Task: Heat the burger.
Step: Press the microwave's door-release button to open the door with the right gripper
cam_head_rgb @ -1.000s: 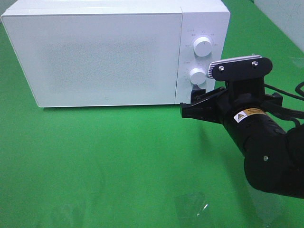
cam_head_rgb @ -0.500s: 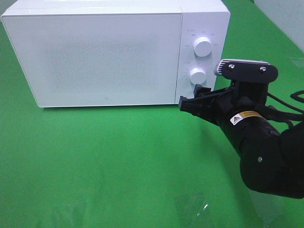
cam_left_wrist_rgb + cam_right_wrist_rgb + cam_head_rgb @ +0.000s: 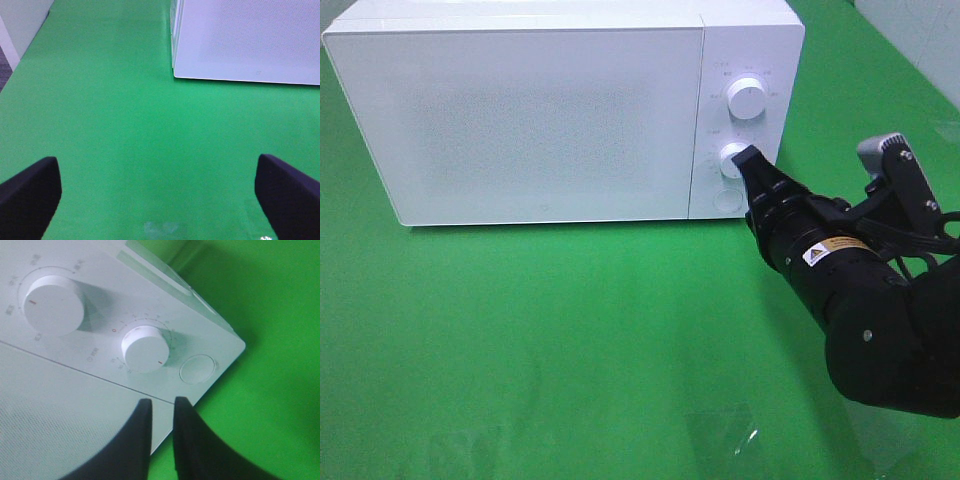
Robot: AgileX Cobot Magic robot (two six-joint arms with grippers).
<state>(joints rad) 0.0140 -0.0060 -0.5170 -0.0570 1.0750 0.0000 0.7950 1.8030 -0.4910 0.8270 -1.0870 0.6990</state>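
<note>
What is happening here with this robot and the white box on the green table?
The right gripper of the black robot arm is at the control panel of the white microwave oven, close to the lower white round knob; its narrow jaws hold nothing. The microwave door is closed, and no burger is visible. The left gripper hangs open over the green table cover, away from the oven.

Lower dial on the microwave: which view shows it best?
The right wrist view: the lower dial is close, unblocked, its markings visible. In the exterior high view it is small, with the right gripper at its edge. The left wrist view misses it.
</note>
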